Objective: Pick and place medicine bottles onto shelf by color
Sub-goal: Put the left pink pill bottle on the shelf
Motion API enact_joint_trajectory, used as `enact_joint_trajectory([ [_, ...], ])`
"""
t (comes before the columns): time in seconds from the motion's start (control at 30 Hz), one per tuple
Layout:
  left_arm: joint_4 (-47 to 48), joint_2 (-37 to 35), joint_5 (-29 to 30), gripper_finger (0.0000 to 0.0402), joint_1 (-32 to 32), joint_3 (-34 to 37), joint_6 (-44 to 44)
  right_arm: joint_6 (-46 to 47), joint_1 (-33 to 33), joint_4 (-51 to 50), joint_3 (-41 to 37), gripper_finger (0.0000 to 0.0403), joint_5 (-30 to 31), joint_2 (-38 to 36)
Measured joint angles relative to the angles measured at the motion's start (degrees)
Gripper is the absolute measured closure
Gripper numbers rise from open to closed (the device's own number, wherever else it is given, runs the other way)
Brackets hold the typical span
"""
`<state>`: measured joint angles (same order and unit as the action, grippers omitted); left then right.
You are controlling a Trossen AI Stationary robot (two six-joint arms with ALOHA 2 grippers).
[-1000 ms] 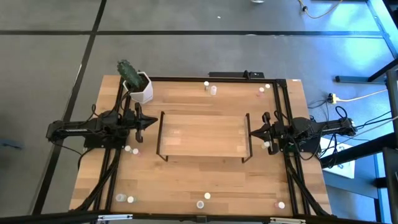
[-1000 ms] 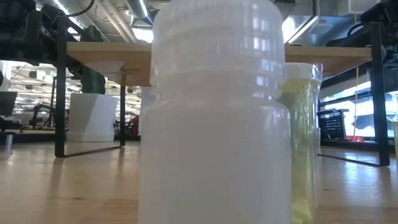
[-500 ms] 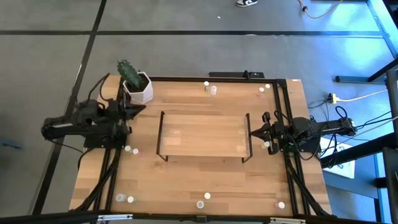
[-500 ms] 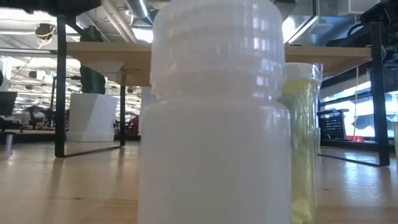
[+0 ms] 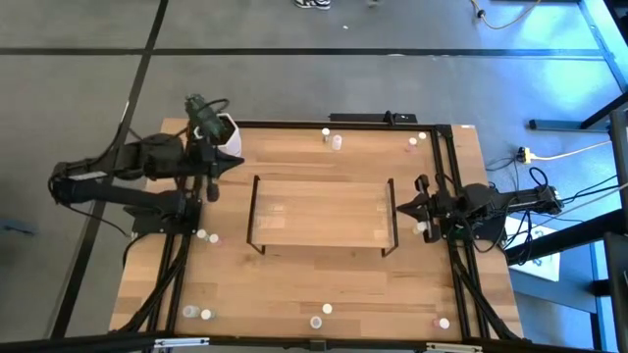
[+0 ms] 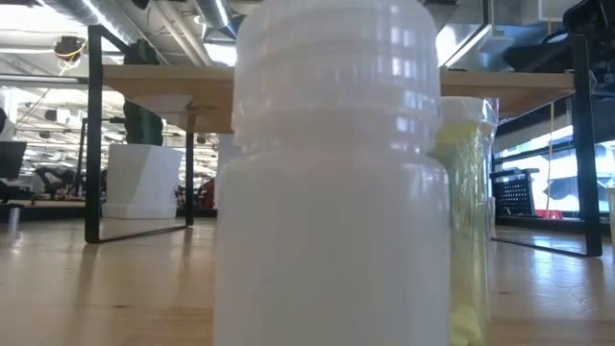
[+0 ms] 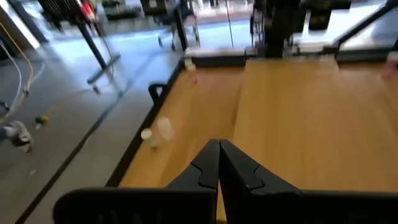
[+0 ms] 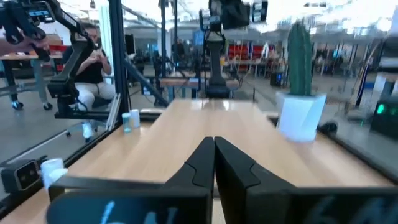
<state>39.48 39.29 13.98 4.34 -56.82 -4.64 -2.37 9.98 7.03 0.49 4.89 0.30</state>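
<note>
The shelf [image 5: 322, 214] stands mid-table, a light-wood board on black end frames. Tiny medicine bottles are scattered round it: two at the far edge [image 5: 332, 138], two at the far right [image 5: 416, 140], two left of the shelf [image 5: 208, 236], and others along the near edge [image 5: 321, 316]. In the low view a white bottle [image 6: 332, 192] fills the picture, with a yellowish one [image 6: 466, 221] behind it. My left gripper [image 5: 235, 163] is shut and raised above the table, left of the shelf. My right gripper [image 5: 395, 208] is shut beside the shelf's right end frame.
A white hexagonal pot with a cactus [image 5: 218, 137] stands at the far left corner, close to my left arm. Black cables run down both table sides. Bare wood lies between the shelf and the near edge.
My left gripper has risen well above the table, tipping nose-down, and stays shut. Its arm has gone out of the low view's top left corner. Nothing on the table has moved.
</note>
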Motion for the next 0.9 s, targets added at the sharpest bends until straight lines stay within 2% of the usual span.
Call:
enact_joint_trajectory([
  [0.17, 9.42, 4.90, -0.07, 0.0401, -0.03, -5.70, 4.69, -2.46, 0.00, -4.20, 4.88, 0.0389, 0.04, 0.03],
  [0.37, 11.35, 5.37, -0.14, 0.0401, -2.12, -6.43, 7.62, -0.93, -0.01, -17.76, 16.36, 0.0389, 3.77, 2.77],
  [0.57, 11.37, 5.24, -0.13, 0.0401, -5.79, -6.43, 10.54, -0.83, -0.02, -27.56, 29.17, 0.0389, 4.88, 11.41],
  [0.9, 11.52, 5.77, -0.07, 0.0401, -10.62, -6.43, 16.02, 4.80, -0.04, -41.68, 48.34, 0.0389, 8.86, 28.23],
])
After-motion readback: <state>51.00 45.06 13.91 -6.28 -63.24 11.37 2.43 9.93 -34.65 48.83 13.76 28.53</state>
